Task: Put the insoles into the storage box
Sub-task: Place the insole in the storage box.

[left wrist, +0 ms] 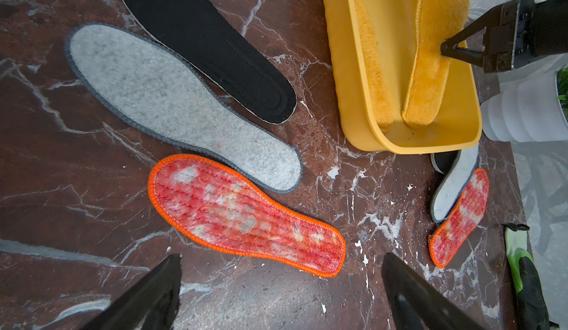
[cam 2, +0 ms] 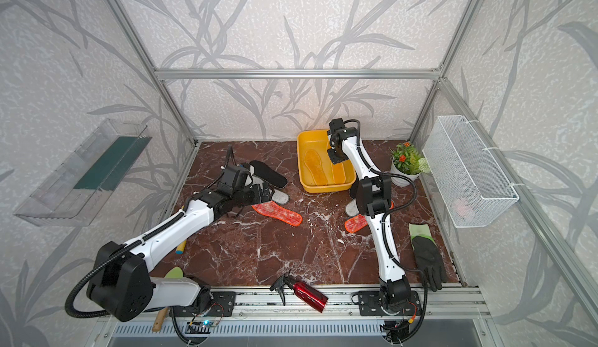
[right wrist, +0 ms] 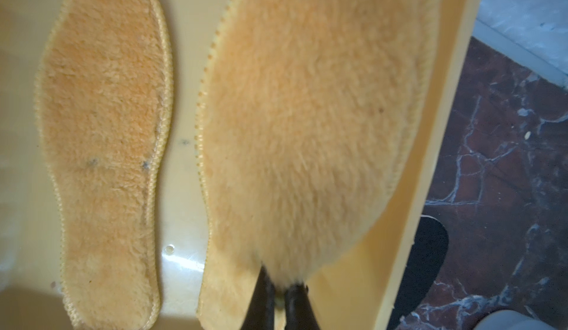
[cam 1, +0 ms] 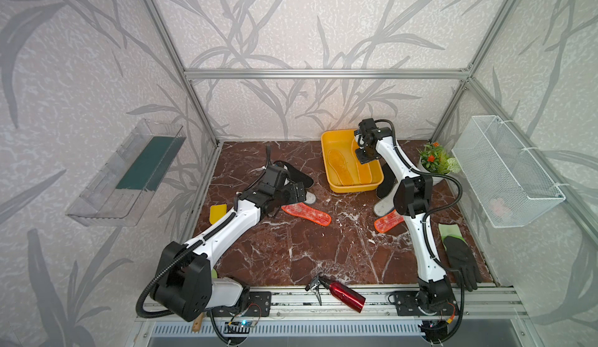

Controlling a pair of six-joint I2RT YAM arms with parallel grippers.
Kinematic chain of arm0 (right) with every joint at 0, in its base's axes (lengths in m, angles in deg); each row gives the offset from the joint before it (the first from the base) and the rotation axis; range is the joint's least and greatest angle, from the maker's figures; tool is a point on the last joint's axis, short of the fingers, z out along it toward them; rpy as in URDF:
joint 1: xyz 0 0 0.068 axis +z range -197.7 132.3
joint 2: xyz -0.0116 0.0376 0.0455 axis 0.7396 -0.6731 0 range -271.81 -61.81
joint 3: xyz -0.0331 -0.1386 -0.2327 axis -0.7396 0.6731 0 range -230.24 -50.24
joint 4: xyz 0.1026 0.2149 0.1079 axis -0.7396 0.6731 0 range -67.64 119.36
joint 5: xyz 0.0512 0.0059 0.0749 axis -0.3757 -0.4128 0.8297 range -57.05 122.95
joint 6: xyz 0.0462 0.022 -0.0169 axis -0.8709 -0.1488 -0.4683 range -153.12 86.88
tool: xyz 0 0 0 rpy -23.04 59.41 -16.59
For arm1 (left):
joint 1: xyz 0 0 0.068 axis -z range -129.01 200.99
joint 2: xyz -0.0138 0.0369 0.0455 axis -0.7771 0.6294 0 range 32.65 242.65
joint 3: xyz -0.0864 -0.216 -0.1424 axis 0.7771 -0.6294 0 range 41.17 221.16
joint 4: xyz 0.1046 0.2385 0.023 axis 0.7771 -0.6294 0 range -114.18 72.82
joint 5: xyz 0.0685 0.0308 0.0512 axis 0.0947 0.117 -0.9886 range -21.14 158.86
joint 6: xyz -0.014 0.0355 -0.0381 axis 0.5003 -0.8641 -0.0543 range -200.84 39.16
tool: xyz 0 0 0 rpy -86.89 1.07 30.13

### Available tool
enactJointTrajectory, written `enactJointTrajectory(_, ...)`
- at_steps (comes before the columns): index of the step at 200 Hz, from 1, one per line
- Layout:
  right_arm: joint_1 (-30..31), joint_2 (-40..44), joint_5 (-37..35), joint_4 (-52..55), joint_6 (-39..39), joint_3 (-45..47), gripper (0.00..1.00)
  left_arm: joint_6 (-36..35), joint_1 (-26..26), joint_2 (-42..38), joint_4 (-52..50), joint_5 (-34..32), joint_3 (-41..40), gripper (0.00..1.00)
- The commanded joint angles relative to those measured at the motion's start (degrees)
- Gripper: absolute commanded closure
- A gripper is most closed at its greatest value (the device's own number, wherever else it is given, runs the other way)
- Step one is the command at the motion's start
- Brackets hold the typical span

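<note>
Right claw (right wrist: 281, 297) pinched shut on a yellow-orange insole (right wrist: 307, 128) inside the storage box (cam 1: 324, 154); left claw (left wrist: 281, 294) spread wide, empty.
Clamped on the held insole's side edge, insole tilted, one end down on the box floor; second yellow-orange insole (cam 1: 339, 166) flat on the floor just beside it, both long axes along the box's length, back wall to front. Left claw hovering over the tabletop (cam 1: 291, 255) near a red-orange insole (left wrist: 242, 214). Eight insoles counted: two in the box, six on the tabletop. Left trio: black insole (left wrist: 199, 45), grey felt insole (left wrist: 178, 107), the red-orange insole, side by side, roughly parallel, slanted. Right trio at the box's front end: second black insole (left wrist: 442, 162), second grey felt insole (left wrist: 451, 196), second red-orange insole (left wrist: 461, 220), overlapping, partly hidden by the right arm in both top views. One storage box, at the tabletop's back.
</note>
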Motion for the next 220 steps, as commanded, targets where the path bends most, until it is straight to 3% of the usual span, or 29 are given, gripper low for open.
enactJointTrajectory(1, 0.3, -1.2, 0.7, -0.9, -1.2, 0.4, 1.00, -0.5, -0.2, 0.5, -1.1, 0.3, 1.9, 0.01)
enactJointTrajectory(127, 0.3, -5.3, -2.1, -2.1, -2.1, -0.7, 0.96, -0.7, -0.4, 0.3, -1.8, -0.2, 2.2, 0.01)
enactJointTrajectory(220, 0.3, -4.8, -2.0, -2.7, -2.1, -1.2, 0.71, 0.5, -0.4, -1.5, -1.6, -0.9, 0.8, 0.01)
